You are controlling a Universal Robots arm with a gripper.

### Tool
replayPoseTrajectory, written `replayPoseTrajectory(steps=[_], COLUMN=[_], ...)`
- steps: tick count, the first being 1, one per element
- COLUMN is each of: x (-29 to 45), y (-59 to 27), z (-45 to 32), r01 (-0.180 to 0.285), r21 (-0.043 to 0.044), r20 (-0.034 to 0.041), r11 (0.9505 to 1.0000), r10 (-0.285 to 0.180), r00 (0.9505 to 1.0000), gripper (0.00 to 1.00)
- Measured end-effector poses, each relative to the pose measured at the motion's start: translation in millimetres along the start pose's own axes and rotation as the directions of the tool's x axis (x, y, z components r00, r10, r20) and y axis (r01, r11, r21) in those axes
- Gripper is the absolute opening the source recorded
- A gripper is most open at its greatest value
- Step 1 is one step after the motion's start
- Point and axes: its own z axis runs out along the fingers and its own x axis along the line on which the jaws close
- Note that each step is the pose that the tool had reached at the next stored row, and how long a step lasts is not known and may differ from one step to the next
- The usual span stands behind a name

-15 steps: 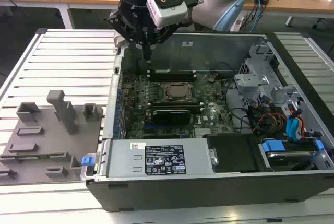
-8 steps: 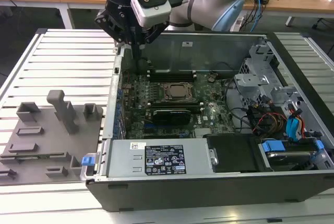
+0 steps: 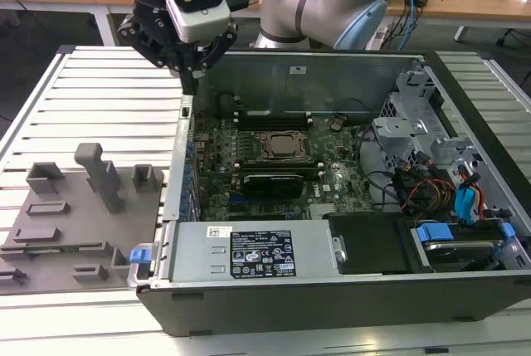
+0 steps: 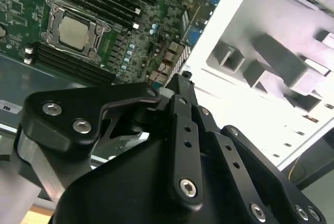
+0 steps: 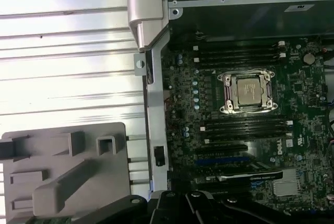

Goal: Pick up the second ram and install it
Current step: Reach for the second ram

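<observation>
The gripper point(image 3: 192, 82) hangs tips-down over the left wall of the open computer case point(image 3: 332, 298), as the exterior view frames it, between the grey tray point(image 3: 124, 231) and the motherboard point(image 5: 182, 104). Its fingers meet at the tips, and nothing can be seen held between them. In the first wrist view a strip of green board shows at the tray's edge closest to the gripper body. I judge this to be the second ram point(image 5: 52, 220), lying in the tray and mostly hidden, well apart from the fingertips. On that reading the work stands at the pick-up step, with the stick not yet grasped and nothing yet carried to the board. A grasp of so thin a board calls for the fingers parted, squared across its flat faces, and closed gently clear of the tray blocks. Seating it calls for alignment along one of the long black memory slots point(image 5: 245, 126) flanking the processor socket point(image 5: 248, 91). I cannot tell whether any slot already holds a stick. The case and tray rest on a ribbed metal table point(image 3: 108, 90), its slats pale and reflective. Behind it stands the grey-and-blue arm point(image 3: 323, 7). Beyond that, wooden desks point(image 3: 465, 3) carry cables and loose items along the back of the room.
</observation>
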Motion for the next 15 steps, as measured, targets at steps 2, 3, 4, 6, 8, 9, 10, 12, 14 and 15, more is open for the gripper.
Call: replayPoseTrajectory(steps=[2, 3, 4, 6, 8, 9, 10, 12, 14, 15], x=[5.7, 8.1, 11.3, 18.4, 27.6, 31.8, 37.6, 43.8, 48.4, 50.9], y=[-0.5, -0.6, -0.9, -1.4, -2.1, -2.4, -2.8, -3.3, -3.6, -3.8], z=[-0.2, -0.2, -0.3, -0.5, -0.7, -0.8, -1.0, -1.2, -1.2, -1.3], r01=[0.0, 0.0, 0.0, 0.0, 0.0, 0.0, 0.0, 0.0, 0.0, 0.0], r21=[0.0, 0.0, 0.0, 0.0, 0.0, 0.0, 0.0, 0.0001, 0.0, 0.0], r20=[0.0, 0.0, 0.0, 0.0, 0.0, 0.0, 0.0, -0.0001, 0.0, 0.0], r11=[1.0, 1.0, 1.0, 1.0, 1.0, 1.0, 1.0, 1.0, 1.0, 1.0], r10=[0.0, 0.0, 0.0, 0.0, 0.0, 0.0, 0.0, 0.0, 0.0, 0.0], r00=[1.0, 1.0, 1.0, 1.0, 1.0, 1.0, 1.0, 1.0, 1.0, 1.0], gripper=[0.11, 0.11, 0.11, 0.11, 0.11, 0.11, 0.11, 0.11, 0.11, 0.11])
